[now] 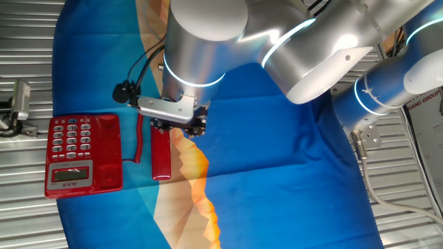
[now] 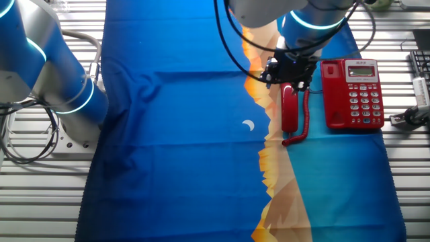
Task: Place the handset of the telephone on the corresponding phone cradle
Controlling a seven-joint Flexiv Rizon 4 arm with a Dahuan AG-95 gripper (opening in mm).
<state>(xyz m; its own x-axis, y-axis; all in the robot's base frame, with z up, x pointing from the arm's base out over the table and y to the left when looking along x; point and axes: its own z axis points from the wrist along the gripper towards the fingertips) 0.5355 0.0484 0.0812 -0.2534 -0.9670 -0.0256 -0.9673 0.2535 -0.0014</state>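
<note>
Your end effector (image 1: 178,126) sits over the upper end of the handset (image 1: 160,153), grip state indiscernible; it lies lengthwise, parallel to and just right of the phone cradle (image 1: 108,152).

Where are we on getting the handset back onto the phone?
Nothing is finished: the handset lies on the blue cloth beside the telephone, apart from it, coiled cord between them. In hand: the hand is above the handset's far end; whether it has closed on it I cannot tell. Left: lift the handset, carry it across, and set it in the phone cradle, which is bare.
</note>
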